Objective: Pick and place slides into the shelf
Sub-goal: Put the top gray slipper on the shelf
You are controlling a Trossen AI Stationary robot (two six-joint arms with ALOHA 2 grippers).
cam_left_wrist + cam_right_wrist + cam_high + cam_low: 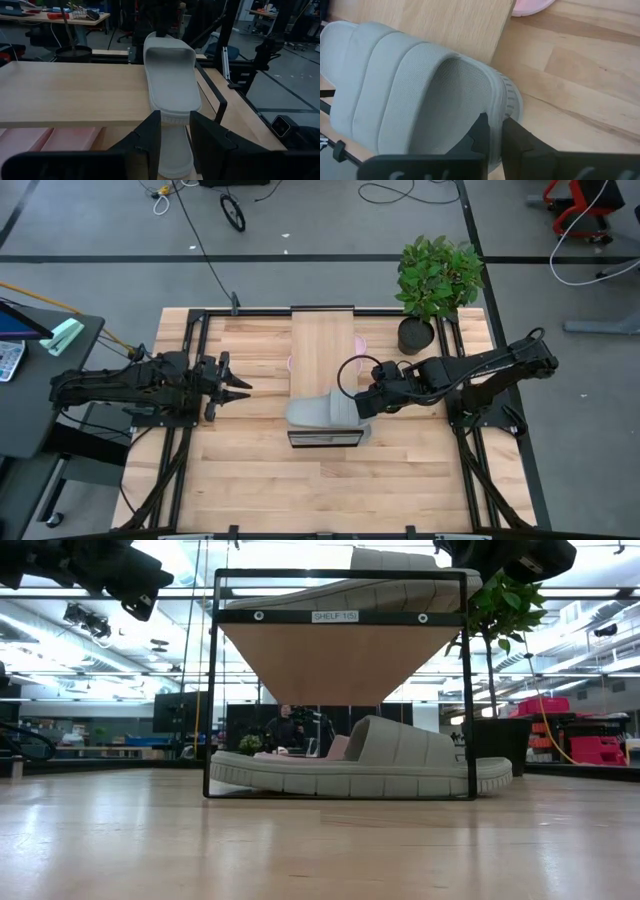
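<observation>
Overhead, the right gripper [362, 406] pinches a grey ribbed slide sandal [318, 412] atop the light-wood plank shelf [322, 350]; left gripper [236, 384] waits partly spread | low: second grey slide [360, 768] beneath the shelf | right wrist: fingers [517, 140] clamp the slide's edge

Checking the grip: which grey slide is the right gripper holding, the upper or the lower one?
The grey slide on the shelf's top plank: the right gripper pinches its toe rim. The other grey slide lies on the table under the shelf.
</observation>
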